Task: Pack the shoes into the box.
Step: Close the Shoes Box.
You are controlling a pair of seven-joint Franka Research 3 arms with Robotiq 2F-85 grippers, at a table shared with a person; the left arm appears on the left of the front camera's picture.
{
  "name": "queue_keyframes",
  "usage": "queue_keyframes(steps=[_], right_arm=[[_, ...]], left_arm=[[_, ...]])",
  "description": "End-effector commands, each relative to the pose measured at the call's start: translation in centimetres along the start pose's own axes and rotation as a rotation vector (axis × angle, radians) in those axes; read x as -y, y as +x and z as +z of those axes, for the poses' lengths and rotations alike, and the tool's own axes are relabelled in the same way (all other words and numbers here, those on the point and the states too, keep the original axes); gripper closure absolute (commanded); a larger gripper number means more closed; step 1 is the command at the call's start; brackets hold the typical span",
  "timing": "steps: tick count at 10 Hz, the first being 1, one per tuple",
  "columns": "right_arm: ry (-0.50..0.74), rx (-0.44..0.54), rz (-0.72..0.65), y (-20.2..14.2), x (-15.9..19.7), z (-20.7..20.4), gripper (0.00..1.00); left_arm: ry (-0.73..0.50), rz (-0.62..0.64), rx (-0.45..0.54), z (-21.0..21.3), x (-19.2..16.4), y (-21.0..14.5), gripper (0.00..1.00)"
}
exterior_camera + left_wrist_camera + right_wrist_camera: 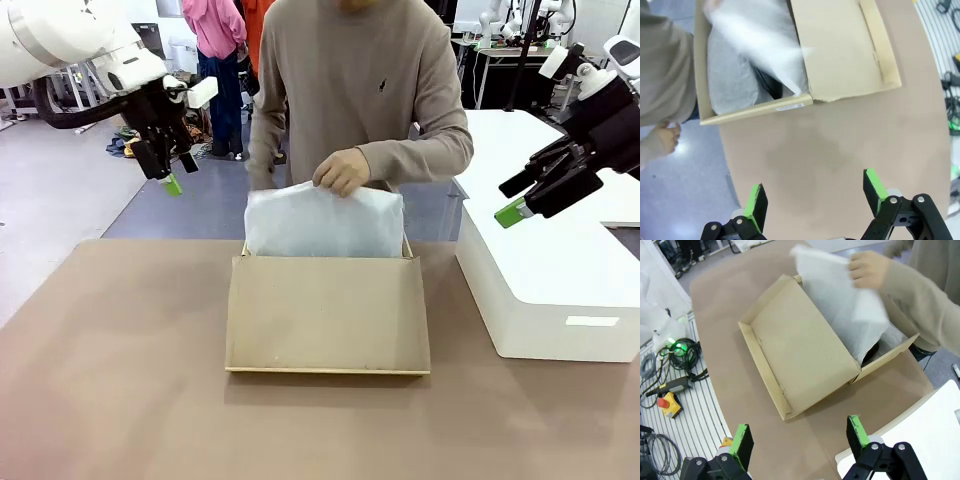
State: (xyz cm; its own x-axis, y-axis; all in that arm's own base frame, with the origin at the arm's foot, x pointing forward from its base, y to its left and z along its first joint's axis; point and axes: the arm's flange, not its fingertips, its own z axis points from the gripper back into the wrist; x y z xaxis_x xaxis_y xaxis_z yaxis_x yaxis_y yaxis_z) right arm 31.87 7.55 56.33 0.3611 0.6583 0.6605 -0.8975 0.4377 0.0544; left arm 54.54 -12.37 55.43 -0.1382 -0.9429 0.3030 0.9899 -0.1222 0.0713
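Observation:
The tan cardboard box [328, 318] stands mid-table, its flat lid folded open toward me. A person's hand [342, 170] holds a sheet of white tissue paper [325, 225] up over the box's tray. Under the paper a dark bit of a black shoe [769, 82] [871, 353] shows inside the box [840, 45] [800, 360]; the rest of the pair is hidden. My left gripper [178, 172] [813, 186] hangs open above the table's far left. My right gripper [510, 198] [798, 427] hangs open above the right side. Both are empty and well off the box.
A large white box [550, 270] [920, 430] sits on the table's right side below my right gripper. An emergency stop button [667, 406] and cables lie on a slatted surface beyond the table edge. Bare table [120, 380] surrounds the cardboard box.

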Motion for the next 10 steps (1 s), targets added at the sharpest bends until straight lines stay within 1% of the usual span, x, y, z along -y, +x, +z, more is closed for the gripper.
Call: queue_keyframes(steps=[1,4,7,8,9,10], right_arm=[[0.018,0.026,0.010,0.2,0.0,-0.1,0.00],[0.018,0.026,0.010,0.2,0.0,-0.1,0.00],[0.018,0.026,0.010,0.2,0.0,-0.1,0.00],[0.018,0.026,0.010,0.2,0.0,-0.1,0.00],[0.018,0.026,0.010,0.2,0.0,-0.1,0.00],[0.018,0.026,0.010,0.2,0.0,-0.1,0.00]], left_arm=[[-0.012,-0.032,0.061,1.0,-1.8,-2.0,0.00],[0.049,0.080,0.132,0.9,-2.9,-3.6,0.00],[0.027,0.156,0.172,0.5,-3.6,-4.3,0.00],[-0.013,0.208,0.204,0.7,-3.6,-4.7,0.00],[0.029,0.116,0.145,0.3,-3.2,-4.4,0.00],[0.029,0.116,0.145,0.3,-3.2,-4.4,0.00]])
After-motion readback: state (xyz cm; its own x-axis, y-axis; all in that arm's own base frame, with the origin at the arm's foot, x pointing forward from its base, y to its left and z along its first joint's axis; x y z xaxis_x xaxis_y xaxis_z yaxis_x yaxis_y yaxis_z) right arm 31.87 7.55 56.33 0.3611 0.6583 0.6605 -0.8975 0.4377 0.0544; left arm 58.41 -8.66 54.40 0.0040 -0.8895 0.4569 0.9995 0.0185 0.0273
